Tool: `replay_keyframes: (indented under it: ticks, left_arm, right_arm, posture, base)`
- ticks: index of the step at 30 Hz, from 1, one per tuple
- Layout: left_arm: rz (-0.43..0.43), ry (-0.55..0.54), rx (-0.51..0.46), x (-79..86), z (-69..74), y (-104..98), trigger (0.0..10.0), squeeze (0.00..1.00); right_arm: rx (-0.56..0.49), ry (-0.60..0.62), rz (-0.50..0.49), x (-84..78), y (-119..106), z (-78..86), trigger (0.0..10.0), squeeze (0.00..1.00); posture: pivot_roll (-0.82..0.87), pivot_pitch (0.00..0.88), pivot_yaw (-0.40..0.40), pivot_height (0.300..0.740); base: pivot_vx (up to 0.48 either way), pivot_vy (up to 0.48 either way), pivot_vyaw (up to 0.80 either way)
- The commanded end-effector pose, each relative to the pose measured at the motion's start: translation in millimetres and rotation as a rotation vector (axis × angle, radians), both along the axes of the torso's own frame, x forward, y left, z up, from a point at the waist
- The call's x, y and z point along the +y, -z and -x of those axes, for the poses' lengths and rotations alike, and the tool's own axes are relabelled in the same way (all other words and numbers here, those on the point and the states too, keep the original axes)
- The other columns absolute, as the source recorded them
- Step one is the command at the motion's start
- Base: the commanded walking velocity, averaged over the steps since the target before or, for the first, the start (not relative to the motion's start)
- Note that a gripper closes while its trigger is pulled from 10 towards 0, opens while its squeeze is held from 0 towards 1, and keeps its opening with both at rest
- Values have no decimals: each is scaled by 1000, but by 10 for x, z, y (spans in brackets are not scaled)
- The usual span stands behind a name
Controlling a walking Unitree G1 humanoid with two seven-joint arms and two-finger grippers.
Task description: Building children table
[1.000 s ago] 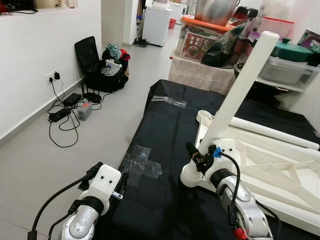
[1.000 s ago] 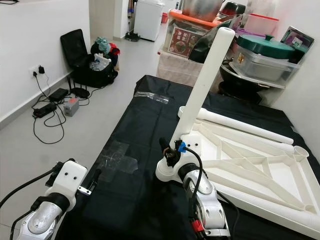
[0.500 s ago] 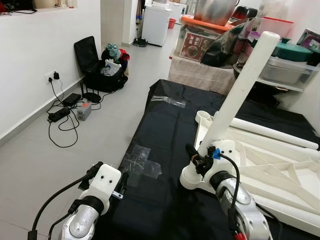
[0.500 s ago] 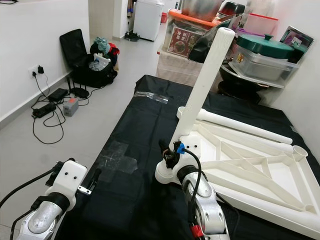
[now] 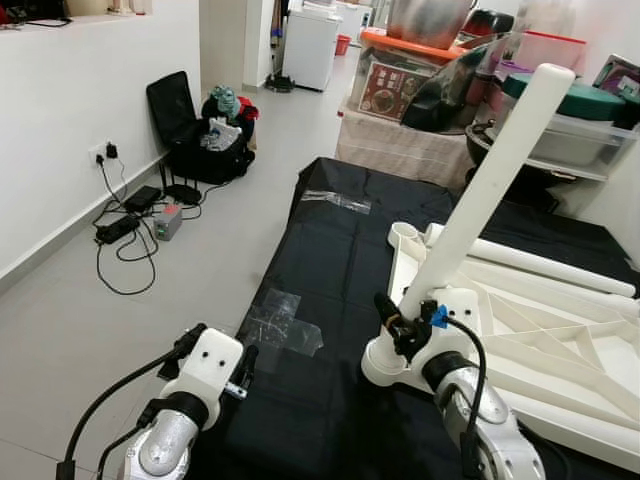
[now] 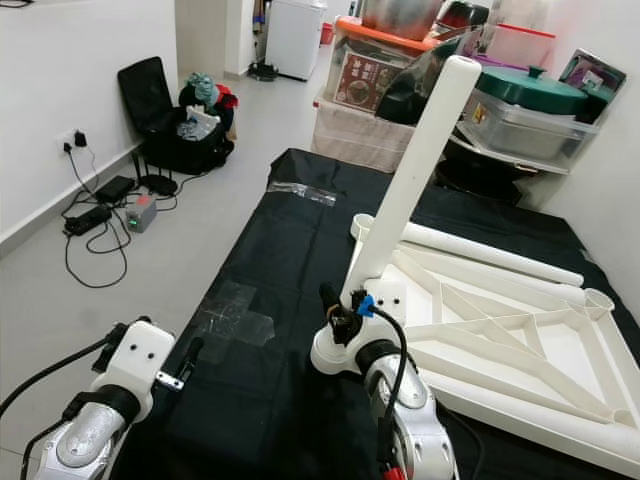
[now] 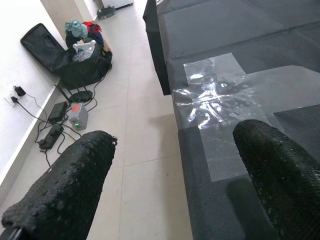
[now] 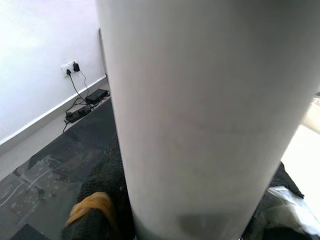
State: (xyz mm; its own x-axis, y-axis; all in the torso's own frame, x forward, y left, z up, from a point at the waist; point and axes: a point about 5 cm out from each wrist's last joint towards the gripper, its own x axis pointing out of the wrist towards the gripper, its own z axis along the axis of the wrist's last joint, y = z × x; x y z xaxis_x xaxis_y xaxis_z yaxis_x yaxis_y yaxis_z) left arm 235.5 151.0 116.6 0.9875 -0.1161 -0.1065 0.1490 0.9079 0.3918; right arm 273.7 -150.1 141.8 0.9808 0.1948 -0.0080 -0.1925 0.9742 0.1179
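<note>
The white children's table top point(image 5: 575, 345) lies upside down on a black mat point(image 5: 330, 260). One white leg point(image 5: 490, 180) stands tilted in the near corner socket. My right gripper point(image 5: 400, 325) is shut on this leg just above the socket; the right wrist view has the leg point(image 8: 210, 110) close up between the black fingers point(image 8: 107, 175). A second white leg point(image 5: 545, 265) lies across the far side of the table top. My left gripper point(image 7: 175, 135) hangs open and holds nothing, low over the mat's near left edge, also seen from the head point(image 5: 218, 345).
Clear tape patches point(image 5: 285, 320) stick to the mat. On the grey floor to the left lie a power strip and cables point(image 5: 130, 225) by the white wall, and a black bag point(image 5: 200, 135). Shelves with boxes and pots point(image 5: 450, 80) stand behind the mat.
The leg in my right gripper has tipped slightly, its top a little further right. The left arm has not moved.
</note>
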Motion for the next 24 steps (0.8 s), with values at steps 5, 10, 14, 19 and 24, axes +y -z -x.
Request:
replay_keyframes:
  ticks: [5, 10, 14, 19, 24]
  left_arm:
    - [-8, 11, 8, -7, 5, 26, 10000, 0]
    - [-11, 11, 9, 1, 0, 27, 10000, 0]
    - [-12, 14, 10, 0, -4, 32, 10000, 0]
    - [-13, 13, 10, -2, -5, 37, 10000, 0]
    - [-12, 10, 8, 1, -6, 36, 10000, 0]
  right_arm:
    - [174, 816, 227, -851, 58, 194, 0, 0]
    - [265, 1010, 252, -1068, 145, 402, 0, 0]
    - [299, 1037, 258, -1074, 166, 449, 0, 0]
    - [237, 948, 198, -950, 99, 306, 4627, 627]
    - [173, 800, 112, -776, -2, 143, 10000, 1000]
  posture:
    - [81, 0, -173, 740]
    - [75, 0, -164, 740]
    - [73, 0, -162, 740]
    - [88, 0, -171, 740]
    - [88, 0, -171, 740]
  base:
    - [0, 0, 0]
    - [0, 0, 0]
    - [0, 0, 0]
    - [0, 0, 0]
    - [0, 0, 0]
